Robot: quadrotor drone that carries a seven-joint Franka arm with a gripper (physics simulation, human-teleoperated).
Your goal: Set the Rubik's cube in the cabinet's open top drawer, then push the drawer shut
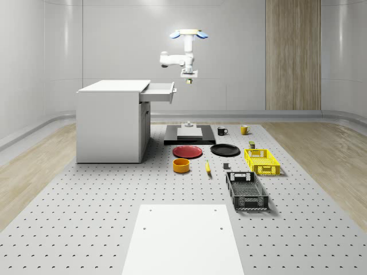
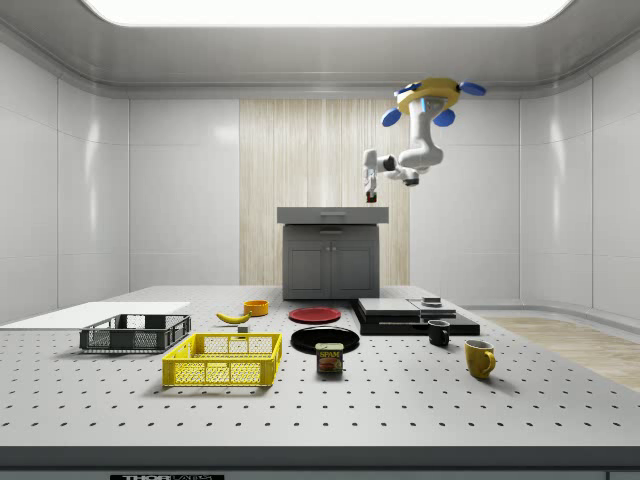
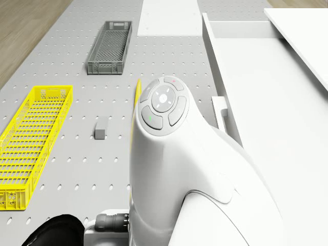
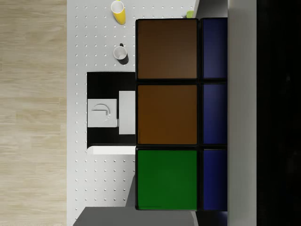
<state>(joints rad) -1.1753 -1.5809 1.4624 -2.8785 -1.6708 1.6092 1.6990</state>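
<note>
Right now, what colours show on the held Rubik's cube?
Brown, green and dark blue squares on the Rubik's cube, best in the wrist view.

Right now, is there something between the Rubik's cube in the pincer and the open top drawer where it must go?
Nothing visible does. The drone hovers high beside the cabinet; the pincer holds the Rubik's cube in open air just off the open top drawer, at the whole-scene view's right of it.

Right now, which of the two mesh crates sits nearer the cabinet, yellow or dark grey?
The yellow crate. In the whole-scene view it lies beyond the dark grey crate, closer to the cabinet, beside the black plate. The grey one lies toward the white board.
</note>
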